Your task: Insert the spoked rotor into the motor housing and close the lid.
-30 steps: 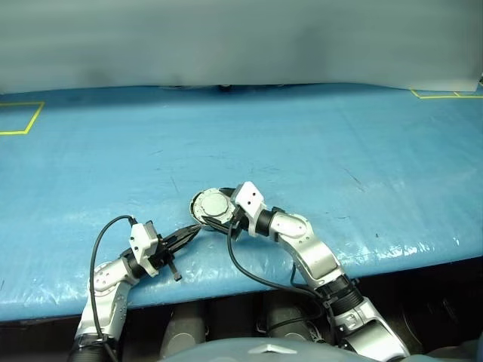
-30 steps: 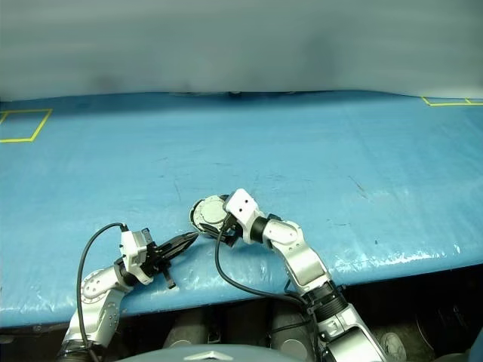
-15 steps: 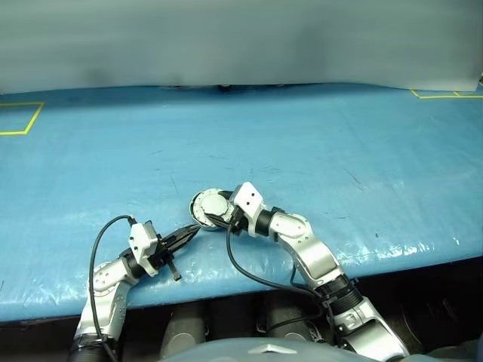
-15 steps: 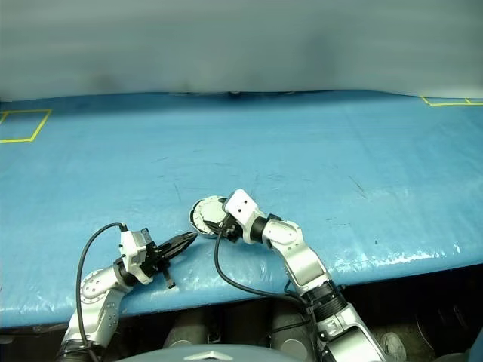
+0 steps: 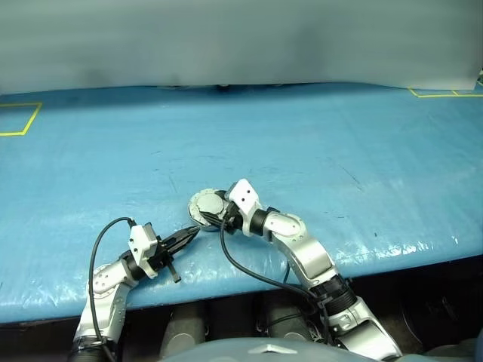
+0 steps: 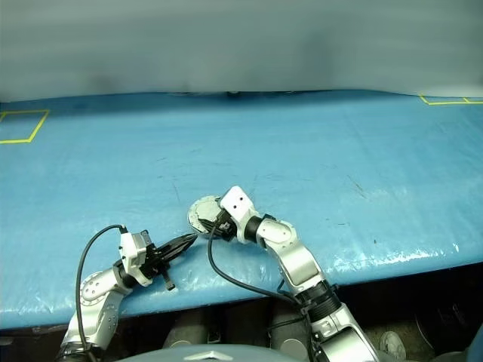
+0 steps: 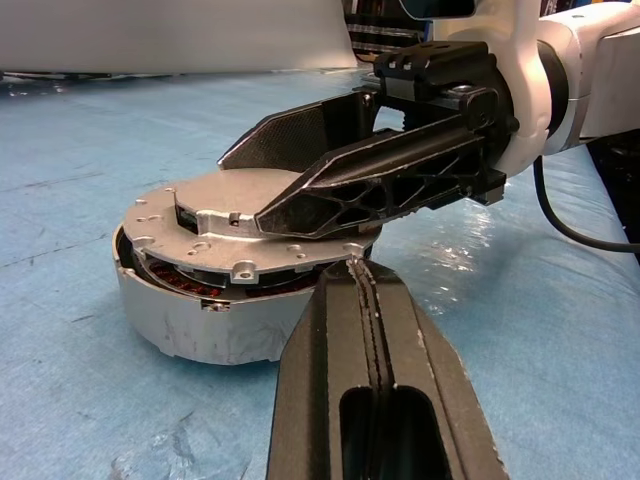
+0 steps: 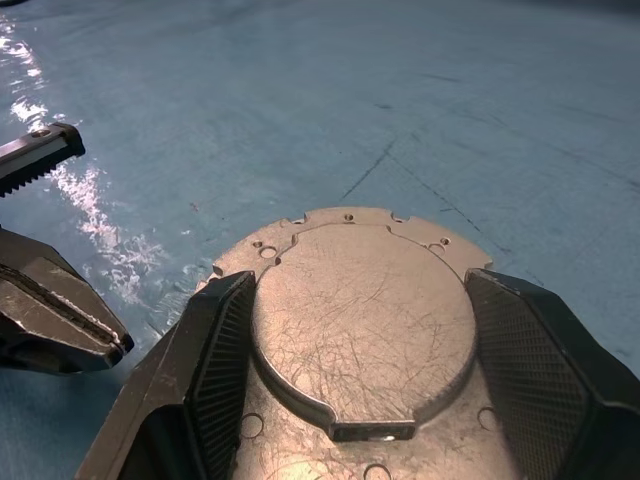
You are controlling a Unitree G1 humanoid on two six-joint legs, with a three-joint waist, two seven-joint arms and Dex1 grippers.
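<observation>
Nearly there, but not done yet. Can see the lid point(image 7: 235, 215) resting on top of the motor housing point(image 7: 190, 325), out on the blue table point(image 5: 339, 151) near its front edge. Sitting crooked, though: low on one side, lifted on the other, with a gap wide enough to show brown coils inside the housing. Something dark in that gap too, just under the lid, maybe the spoked rotor already dropped in, but cannot tell for sure. Can see the right gripper point(image 5: 215, 215) reaching over the lid, partly open, with one black finger on each side of the raised circle on top, pressed against its edges and holding the lid that way. Can see the left gripper point(image 7: 362, 275) pinched all the way shut with nothing in it, its pointed tip right at the rim where lid and housing meet, touching or as good as touching. Looks like the closing step, judging from all this. Left to do: get the lid flat and lined up with the housing, push it down all round until the gap is gone, then let go.
</observation>
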